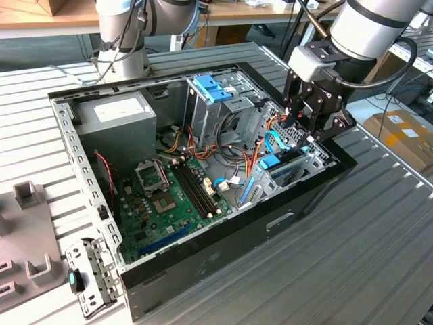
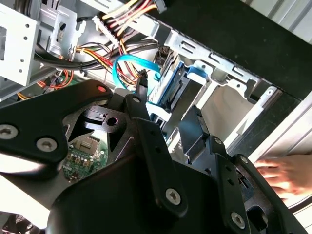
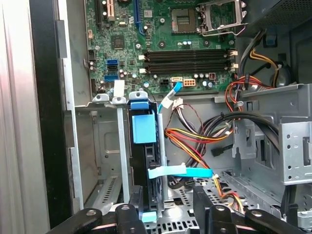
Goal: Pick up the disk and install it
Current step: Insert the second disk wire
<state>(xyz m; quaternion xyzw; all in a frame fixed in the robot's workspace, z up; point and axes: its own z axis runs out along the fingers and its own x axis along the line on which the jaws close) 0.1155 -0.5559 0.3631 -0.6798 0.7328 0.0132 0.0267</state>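
The disk (image 1: 270, 162) stands on edge in the drive bay at the end of the open computer case (image 1: 203, 271) on the exterior view's right. Its light blue carrier rail (image 3: 144, 129) faces up, with the dark drive edge (image 3: 149, 165) below it. My gripper (image 1: 308, 135) hangs just above that bay. In the first wrist view the gripper (image 3: 168, 200) is open, and one finger (image 3: 134, 202) sits close beside the disk. In the second wrist view the gripper (image 2: 168, 100) straddles the blue carrier (image 2: 175, 92) with a gap on either side.
A light blue flat cable (image 3: 180, 171) loops across the bay among bundled coloured wires (image 3: 195, 136). The motherboard (image 1: 169, 196), a grey power-supply box (image 1: 118, 112) and a tall cage with a blue latch (image 1: 213, 87) fill the case. A person's hand (image 2: 287, 175) rests outside the case wall.
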